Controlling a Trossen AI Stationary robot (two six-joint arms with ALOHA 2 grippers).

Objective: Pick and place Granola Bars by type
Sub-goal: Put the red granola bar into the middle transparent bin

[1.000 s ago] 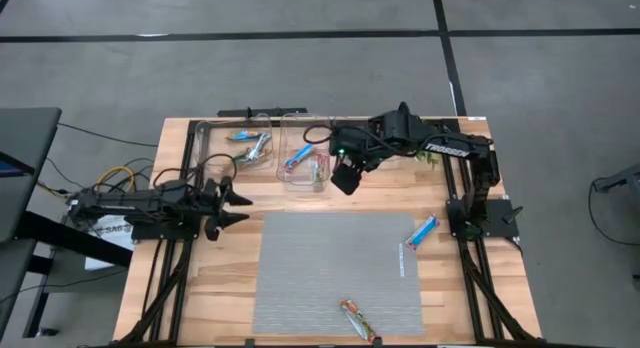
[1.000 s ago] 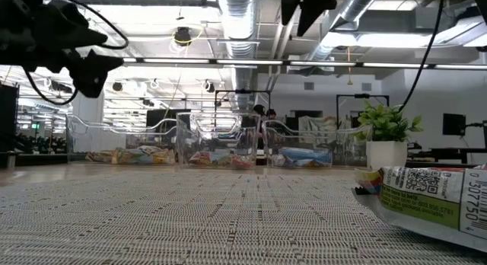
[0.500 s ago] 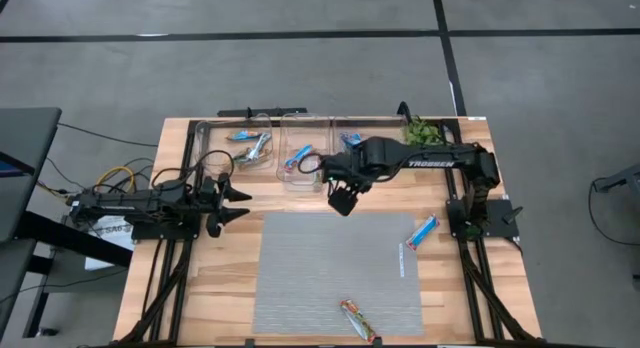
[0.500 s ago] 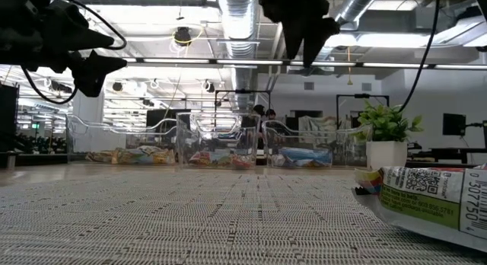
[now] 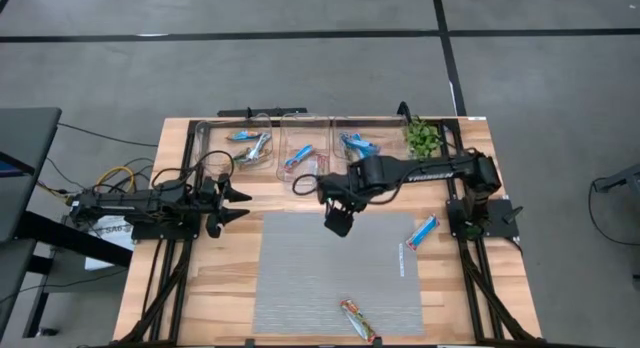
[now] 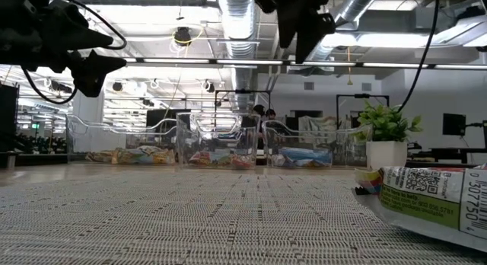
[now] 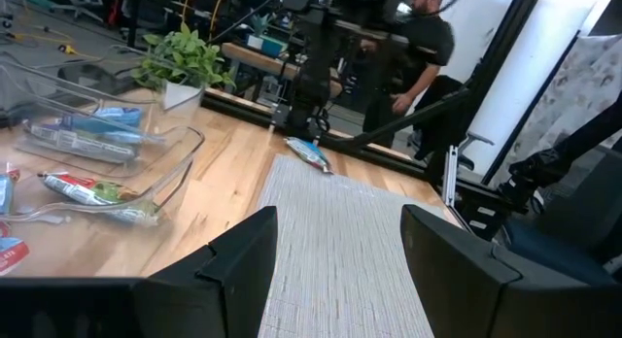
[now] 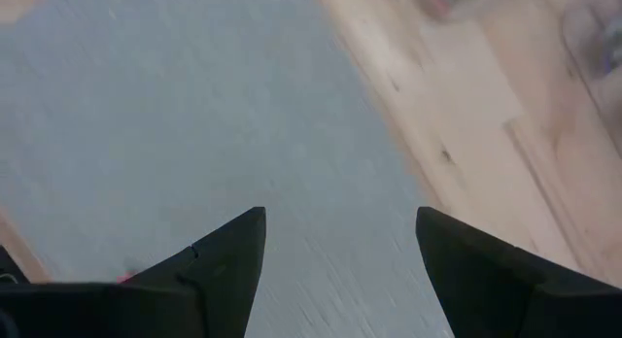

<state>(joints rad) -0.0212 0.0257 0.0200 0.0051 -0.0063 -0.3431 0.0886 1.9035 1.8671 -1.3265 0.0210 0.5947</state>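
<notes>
Two granola bars lie loose. A blue one (image 5: 422,231) rests flat on the wood just right of the grey mat (image 5: 300,278). A green and orange one (image 5: 358,321) lies on the mat's near edge. More bars sit in three clear bins (image 5: 300,156) along the far edge. My right gripper (image 5: 338,226) hangs open above the mat's far edge, fingers pointing down, nothing between them (image 8: 340,251). My left gripper (image 5: 243,205) waits open at the table's left, pointing level toward the right (image 7: 340,251).
A small potted plant (image 5: 422,136) stands at the far right corner beside the bins. The right arm's base (image 5: 485,213) stands close to the blue bar. In the low view a bar wrapper (image 6: 434,196) fills the near right. A person (image 7: 423,37) moves beyond the table.
My right gripper has come away from above the right bin toward the table's near edge and down, and now hangs over the mat's far edge. It has stayed open with nothing in it. The bars have not moved.
</notes>
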